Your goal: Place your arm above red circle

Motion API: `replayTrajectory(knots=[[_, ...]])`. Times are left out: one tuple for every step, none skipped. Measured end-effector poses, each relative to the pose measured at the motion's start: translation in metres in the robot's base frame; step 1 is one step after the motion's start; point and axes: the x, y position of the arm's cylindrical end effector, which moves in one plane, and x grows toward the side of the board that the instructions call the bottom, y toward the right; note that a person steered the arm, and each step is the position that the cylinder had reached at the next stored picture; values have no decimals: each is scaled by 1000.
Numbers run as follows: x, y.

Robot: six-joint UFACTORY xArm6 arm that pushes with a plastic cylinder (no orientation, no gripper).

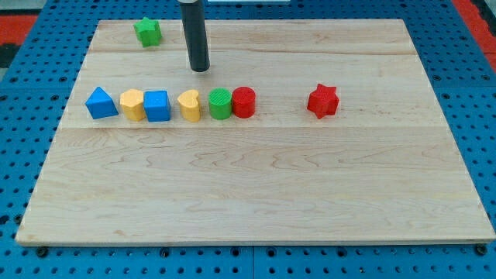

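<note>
Board (256,186): pale wood planks, visible grain, smooth satin finish, faint seams between planks. Under it, blue perforated base (15,116), looks like painted metal or plastic, can't tell which. Rod (195,35): dark grey, matt, smooth, slight sheen along one side; my tip (201,70) same finish. Blocks look like moulded plastic or painted wood, matt, solid colour: red circle (243,101), green circle (221,104) with fine ribbing on top, red star (322,101), blue cube (156,105).
</note>
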Motion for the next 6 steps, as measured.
replayTrajectory(knots=[[0,6],[0,7],[0,18],[0,31],[0,51],[0,62]])
